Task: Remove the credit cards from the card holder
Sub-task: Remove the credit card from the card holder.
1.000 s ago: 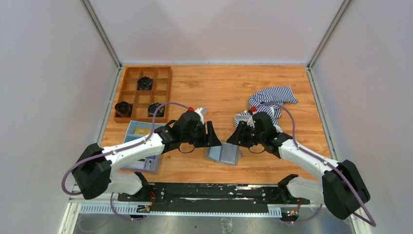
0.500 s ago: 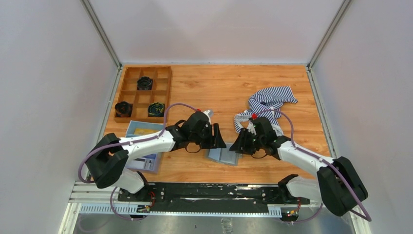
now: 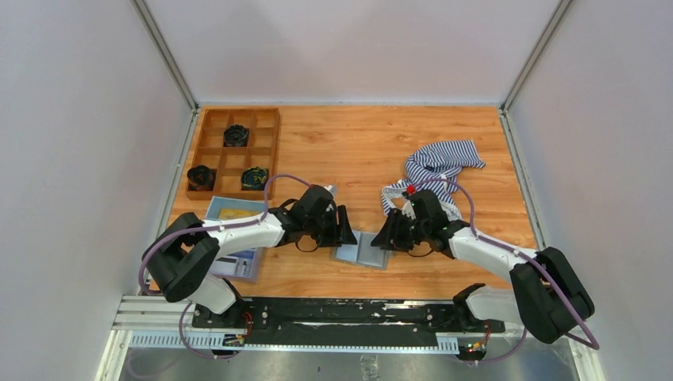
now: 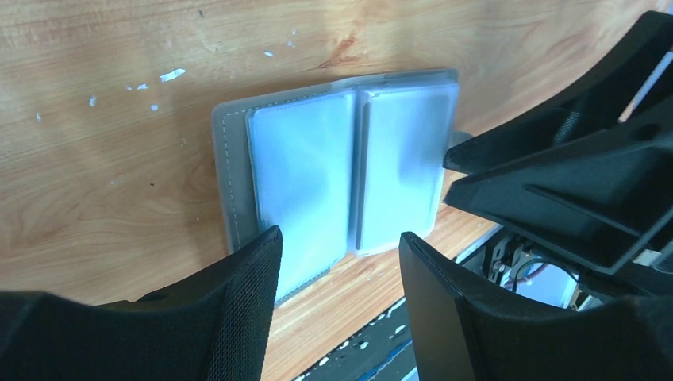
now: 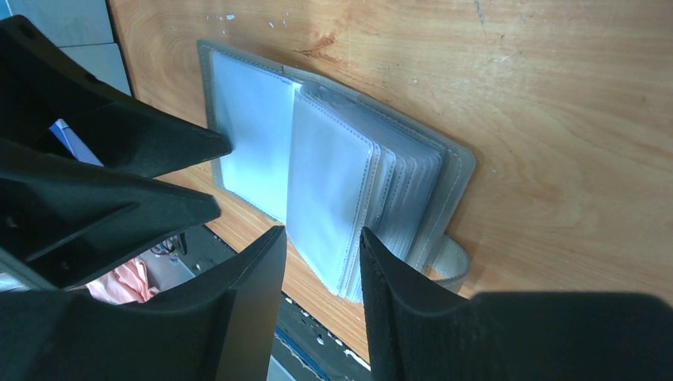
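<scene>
Left gripper (image 4: 337, 238) and right gripper (image 5: 321, 232) hang open, empty, over the card holder (image 4: 333, 159) lying spread on the table (image 4: 119, 198) between them. No cards show; you're searching, so next leaf through its sleeves.

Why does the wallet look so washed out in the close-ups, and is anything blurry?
Left wrist: the wallet's clear sleeves reflect light as a pale blue haze and look slightly soft, while the left tool shows crisp texture. Right wrist: same sheen, stitching sharp, right tool nearly featureless black. Top view: even light, only faint shadows.
</scene>
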Available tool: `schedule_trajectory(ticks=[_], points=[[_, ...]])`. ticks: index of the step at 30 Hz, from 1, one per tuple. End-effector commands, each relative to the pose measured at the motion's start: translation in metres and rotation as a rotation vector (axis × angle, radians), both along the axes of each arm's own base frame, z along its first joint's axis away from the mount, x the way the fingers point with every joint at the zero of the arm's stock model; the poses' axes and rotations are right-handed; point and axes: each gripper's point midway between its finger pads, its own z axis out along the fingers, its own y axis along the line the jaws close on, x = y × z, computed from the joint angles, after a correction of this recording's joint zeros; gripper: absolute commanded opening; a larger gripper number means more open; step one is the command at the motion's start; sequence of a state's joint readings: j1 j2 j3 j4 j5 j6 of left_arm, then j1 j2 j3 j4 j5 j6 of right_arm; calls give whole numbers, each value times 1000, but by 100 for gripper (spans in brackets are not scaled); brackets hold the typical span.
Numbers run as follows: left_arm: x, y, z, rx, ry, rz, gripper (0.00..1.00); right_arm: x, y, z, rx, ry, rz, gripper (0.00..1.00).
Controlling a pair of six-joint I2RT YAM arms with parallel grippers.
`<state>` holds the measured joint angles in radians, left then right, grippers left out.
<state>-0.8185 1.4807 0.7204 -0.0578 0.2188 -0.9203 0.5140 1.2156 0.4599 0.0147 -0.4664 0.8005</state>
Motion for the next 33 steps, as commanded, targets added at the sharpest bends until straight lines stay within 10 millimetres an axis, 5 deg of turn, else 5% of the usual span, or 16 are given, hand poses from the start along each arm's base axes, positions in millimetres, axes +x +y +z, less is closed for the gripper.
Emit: schedule_trajectory(ticks=[1,18,33], points=[[-2,2,-15,8,12,-10,60,-1,3,0,30,13,4,43],[-6,6,-19,17,19,-8,59,-1,18,8,53,-2,47,42],[-4,5,-13,9,7,-12,59,4,3,20,1,-67,-22,51]])
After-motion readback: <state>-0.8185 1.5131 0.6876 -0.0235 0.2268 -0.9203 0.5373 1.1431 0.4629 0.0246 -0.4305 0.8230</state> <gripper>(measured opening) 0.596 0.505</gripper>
